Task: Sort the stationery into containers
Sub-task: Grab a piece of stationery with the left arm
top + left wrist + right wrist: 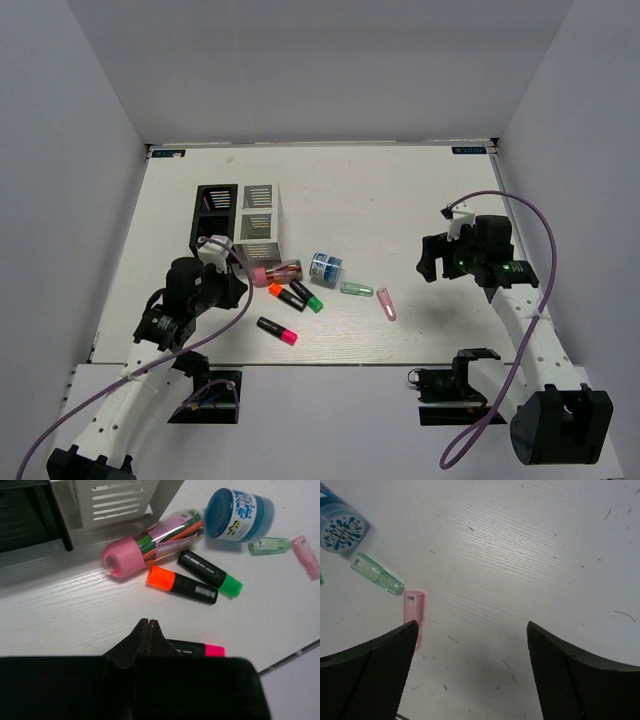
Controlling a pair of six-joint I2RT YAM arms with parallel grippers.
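Two grippers: both were over the table, one at each side of the loose stationery.
Left gripper: its jaws were pressed together with nothing between them. Whether the tips touched the table could not be told.
Right gripper: its jaws stood wide apart around nothing, with only bare tabletop between them, to the right of the stationery.
Pink-capped marker: it lay flat in the area of the left gripper's tips. In the left wrist view the gripper body hid most of its barrel.
Pink capsule: it lay flat on the table. One end slipped behind a right finger, and the left wrist view cut it at the frame edge.
Green capsule: it lay just beyond the pink one and apart from it.
Orange-capped marker: it lay flat, close alongside the green-capped marker. Whether they touched was unclear.
Pink-capped bottle: it lay on its side just beyond the markers, near the white box. Coloured sticks showed behind its clear wall.
Blue-white jar: it lay to the right of the pink-capped bottle. The right wrist view cropped it at the corner.
White box: it stood upright, side by side with the black box. The contents of its compartments could not be made out.
Black box: its compartments were too dark to read from above. The left wrist view showed only a corner of it.
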